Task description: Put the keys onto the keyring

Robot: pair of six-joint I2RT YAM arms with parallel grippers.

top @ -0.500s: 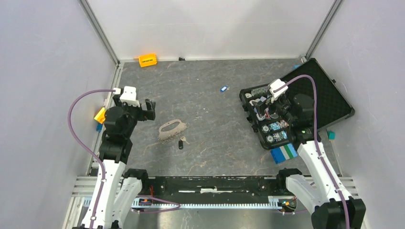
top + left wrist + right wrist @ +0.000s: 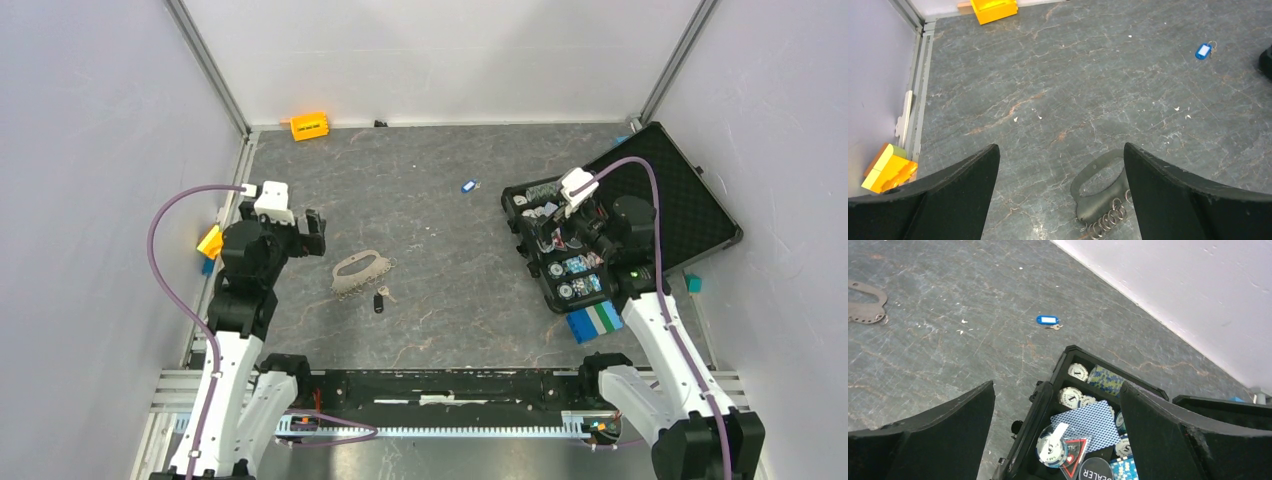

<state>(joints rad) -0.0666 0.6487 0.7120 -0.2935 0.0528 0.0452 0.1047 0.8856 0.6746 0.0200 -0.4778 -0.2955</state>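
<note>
Looking down on a grey marbled table (image 2: 440,330) with two arms at the near edge. Left gripper (image 2: 1060,150) spread wide, holding nothing, hanging above the table. Flat grey keyring (image 2: 1095,207) lying just below and ahead of it, nearer its right finger, small wire rings along one edge. Black-headed key (image 2: 379,301) flat on the table just past the keyring, on the side away from the left gripper; cannot tell whether touching. Blue-tagged key (image 2: 1047,319) alone on the table, off to the left of the right gripper (image 2: 1057,385) and far off to the right of the left one. Right gripper also wide apart and empty, poised over the left side of an open black case (image 2: 1045,400) of playing cards and poker chips. Orange block (image 2: 993,9) far ahead of the left gripper, against the back wall.
</note>
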